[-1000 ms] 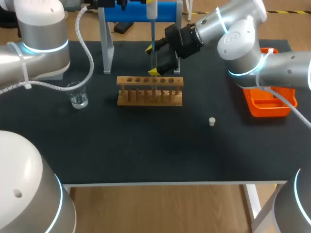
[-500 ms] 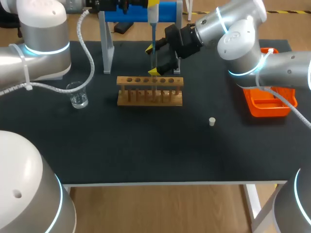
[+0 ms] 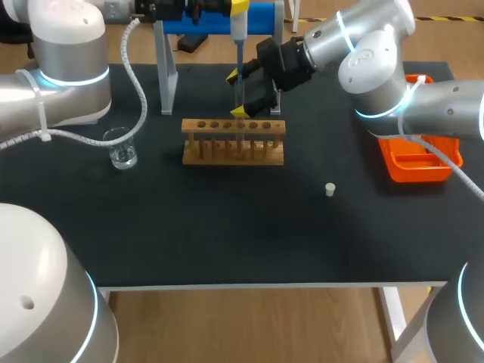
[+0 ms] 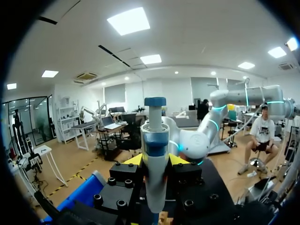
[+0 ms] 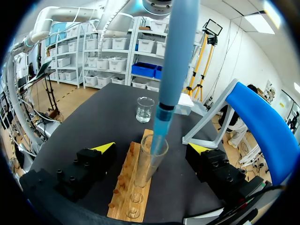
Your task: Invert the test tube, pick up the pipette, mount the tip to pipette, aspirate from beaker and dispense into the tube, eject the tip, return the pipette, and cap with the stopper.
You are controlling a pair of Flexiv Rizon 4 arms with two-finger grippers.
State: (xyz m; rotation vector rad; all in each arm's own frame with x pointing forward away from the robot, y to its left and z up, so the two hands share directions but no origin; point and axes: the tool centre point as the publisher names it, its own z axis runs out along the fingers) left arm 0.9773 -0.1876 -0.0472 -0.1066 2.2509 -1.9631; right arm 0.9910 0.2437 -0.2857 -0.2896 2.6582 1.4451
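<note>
- Table: black top; it carries all the items below.
- Right arm: reaches in to the rack. The right claw stands wide open, one finger on each side of the test tube and well clear of the glass. Judged a guard posture, ready to steady the tube.
- Left arm: its left claw is clamped on the pipette, held upright directly above the right claw so the nozzle lines up with the tube mouth.
- Rack: wooden, directly under the right claw; it keeps the tube upright, mouth up.
- Beaker: on the table, well apart from both claws, beyond the rack from the right claw.
- Pipette tip: mounted, its end inside the tube mouth between the right claw's fingers. Judged the dispensing step.
- Stopper: loose on the table, apart from both claws, not yet fitted.
- Change: the left claw and pipette sit slightly lower than a second ago. The right arm, rack, beaker and stopper are unmoved.
</note>
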